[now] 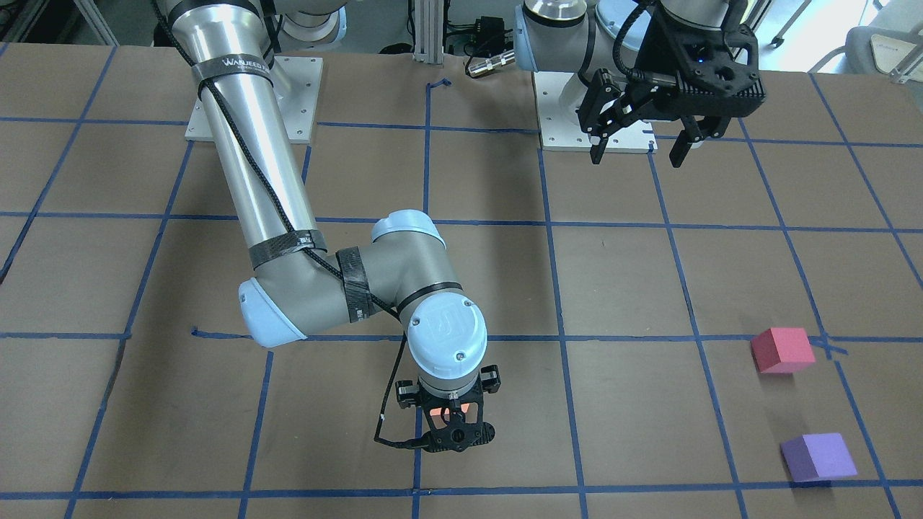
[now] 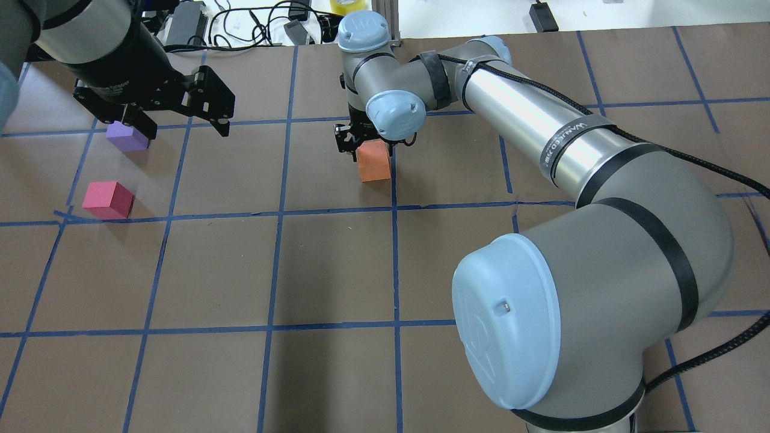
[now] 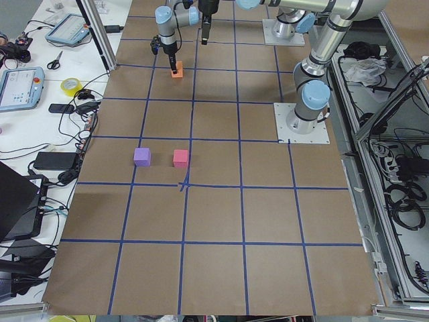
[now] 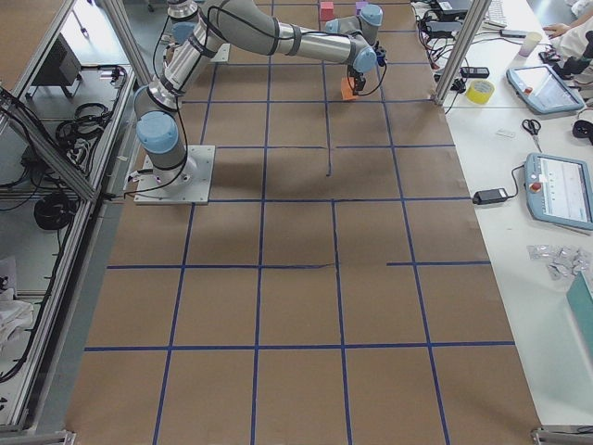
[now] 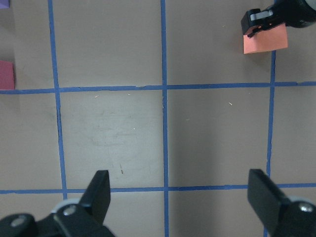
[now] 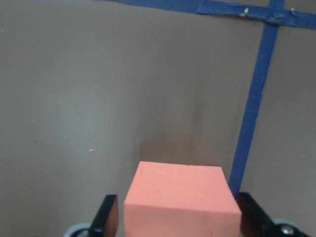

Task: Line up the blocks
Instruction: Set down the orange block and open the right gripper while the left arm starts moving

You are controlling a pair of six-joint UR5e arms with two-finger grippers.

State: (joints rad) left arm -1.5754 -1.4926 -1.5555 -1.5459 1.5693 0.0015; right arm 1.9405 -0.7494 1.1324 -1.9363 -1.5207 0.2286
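The orange block [image 2: 374, 162] is between the fingers of my right gripper [image 2: 368, 147], which is opening at or just above the table, beside a blue tape line. The wrist view shows the orange block [image 6: 180, 195] with a finger close on each side. The pinkish red block [image 2: 108, 199] and the purple block [image 2: 127, 136] sit apart on the table at my far left. My left gripper [image 2: 185, 127] is open and empty, held high above the table well away from the purple block. Its fingers [image 5: 98, 192] stand wide apart.
The brown table [image 2: 337, 270] carries a grid of blue tape lines. Cables and devices [image 2: 252, 24] lie past the far edge. The right arm's elbow [image 2: 577, 288] fills the near right of the overhead view. The arm bases [image 1: 598, 122] stand on the robot's side.
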